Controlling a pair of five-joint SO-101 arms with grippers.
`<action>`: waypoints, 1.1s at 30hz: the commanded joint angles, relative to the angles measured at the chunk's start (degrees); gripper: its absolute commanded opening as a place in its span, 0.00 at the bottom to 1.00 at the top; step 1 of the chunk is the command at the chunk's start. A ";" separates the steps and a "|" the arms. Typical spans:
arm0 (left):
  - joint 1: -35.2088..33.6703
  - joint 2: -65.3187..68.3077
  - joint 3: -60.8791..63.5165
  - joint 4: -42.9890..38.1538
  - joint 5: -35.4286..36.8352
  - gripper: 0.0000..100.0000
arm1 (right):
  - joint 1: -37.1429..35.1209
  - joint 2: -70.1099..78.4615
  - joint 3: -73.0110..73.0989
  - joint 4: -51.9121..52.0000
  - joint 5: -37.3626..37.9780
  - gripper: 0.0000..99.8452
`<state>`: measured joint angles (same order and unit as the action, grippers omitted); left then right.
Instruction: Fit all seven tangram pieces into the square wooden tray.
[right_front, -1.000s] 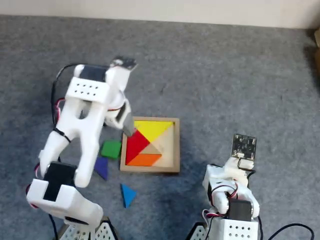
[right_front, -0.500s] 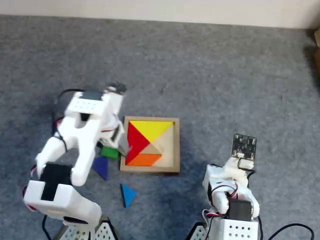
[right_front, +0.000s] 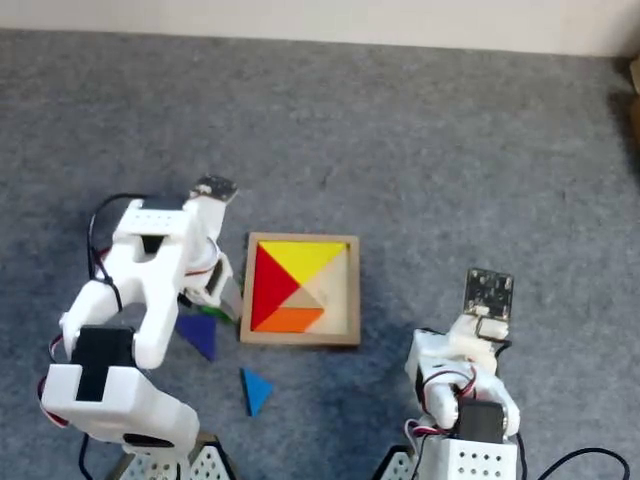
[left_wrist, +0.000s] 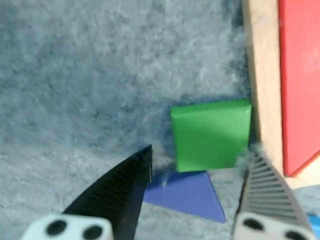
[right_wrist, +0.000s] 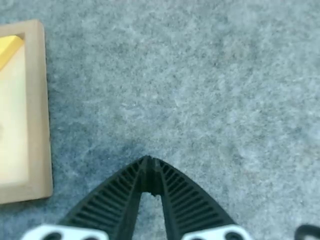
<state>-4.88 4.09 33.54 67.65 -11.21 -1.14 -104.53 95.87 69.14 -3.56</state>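
The square wooden tray (right_front: 345, 290) holds a yellow triangle (right_front: 302, 258), a red triangle (right_front: 268, 287) and an orange piece (right_front: 292, 319). A green square (left_wrist: 210, 135) lies on the carpet against the tray's left rim (left_wrist: 260, 75). My left gripper (left_wrist: 197, 167) hangs open just over it, one finger on each side, nothing held. A dark blue triangle (left_wrist: 187, 194) lies beside the green square, also seen as the dark blue triangle (right_front: 197, 335). A lighter blue triangle (right_front: 255, 390) lies nearer the front. My right gripper (right_wrist: 150, 165) is shut and empty over bare carpet right of the tray (right_wrist: 37, 110).
Grey carpet covers the whole table. The left arm (right_front: 150, 280) hides most of the green square from above. The right arm (right_front: 465, 390) is folded back at the front right. The tray's right part shows bare wood.
The left arm has drawn back from the tray's left rim toward the front left and now sits over the green square. The right arm has not moved.
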 joint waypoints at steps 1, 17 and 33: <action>2.07 -1.80 -0.13 -1.49 0.18 0.29 | 0.75 -0.75 7.16 0.40 -0.09 0.01; 2.42 -1.71 0.31 -3.78 -0.18 0.15 | 0.75 -0.75 7.16 0.40 -0.09 0.01; 12.79 -11.38 -13.49 13.36 1.32 0.12 | 0.75 -0.75 7.16 0.40 -0.09 0.01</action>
<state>3.30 -4.00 25.01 78.46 -10.95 -1.14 -104.53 95.87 69.14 -3.56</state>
